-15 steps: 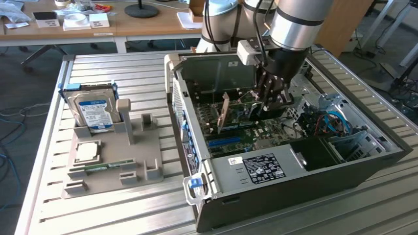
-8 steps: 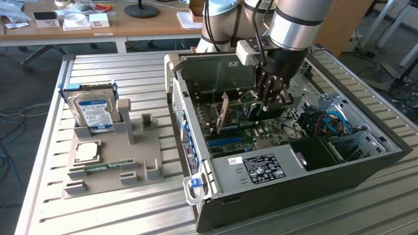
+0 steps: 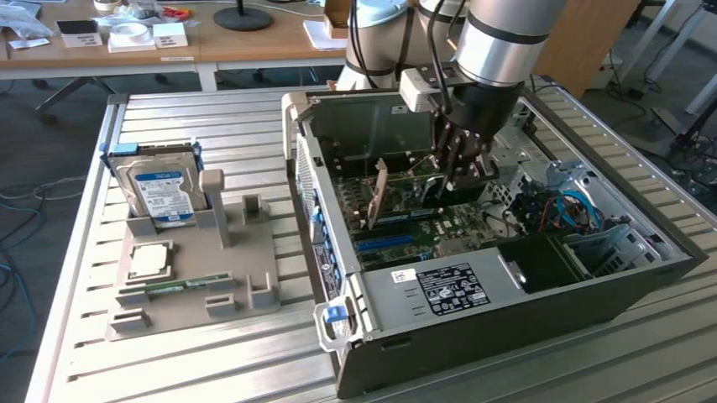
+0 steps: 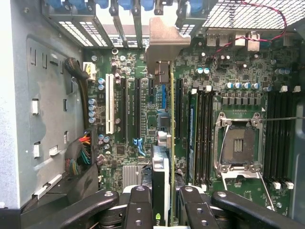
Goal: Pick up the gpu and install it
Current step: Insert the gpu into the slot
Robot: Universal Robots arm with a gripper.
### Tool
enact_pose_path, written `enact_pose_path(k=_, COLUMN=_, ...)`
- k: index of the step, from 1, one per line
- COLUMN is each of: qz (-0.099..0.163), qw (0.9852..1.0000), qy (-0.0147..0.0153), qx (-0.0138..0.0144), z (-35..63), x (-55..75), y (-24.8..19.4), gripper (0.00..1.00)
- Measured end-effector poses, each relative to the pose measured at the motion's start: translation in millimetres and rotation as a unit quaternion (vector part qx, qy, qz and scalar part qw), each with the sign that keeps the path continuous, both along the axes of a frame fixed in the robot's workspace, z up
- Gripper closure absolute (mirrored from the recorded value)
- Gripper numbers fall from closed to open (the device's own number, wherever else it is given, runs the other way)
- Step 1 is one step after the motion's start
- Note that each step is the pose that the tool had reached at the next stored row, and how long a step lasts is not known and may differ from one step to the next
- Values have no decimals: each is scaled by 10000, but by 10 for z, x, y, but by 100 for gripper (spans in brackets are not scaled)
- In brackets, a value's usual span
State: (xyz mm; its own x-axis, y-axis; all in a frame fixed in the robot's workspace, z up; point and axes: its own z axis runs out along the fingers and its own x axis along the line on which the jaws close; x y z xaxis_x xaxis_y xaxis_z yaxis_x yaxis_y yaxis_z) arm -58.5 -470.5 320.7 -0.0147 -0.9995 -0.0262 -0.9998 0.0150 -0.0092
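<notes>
While the gripper pinches the gpu edge-on, the card sits inside the computer case, just over the motherboard slots. Risk noted: any tilt or sideways offset (bracket end especially) could jam its connector against a slot rim.

We see a silver ribbed tabletop carrying a pale grey tray, where the hard drive wears a blue-and-white label. The case is dark grey with a black-and-white sticker. Inside, the motherboard is green, with black slots and one white slot. The hand is black. The gpu between its fingers shows a grey edge with a green logo. Blue cables curl on the exterior view's right.
</notes>
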Motion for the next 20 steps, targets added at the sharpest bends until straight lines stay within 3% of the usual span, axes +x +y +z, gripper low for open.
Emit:
enact_pose_path(k=9, qz=1, qw=10000, qy=0, qx=1, z=-5, x=0, y=38, gripper=73)
enact_pose_path(k=20, qz=0, qw=10000, qy=1, qx=-1, z=-111, x=0, y=49, gripper=73)
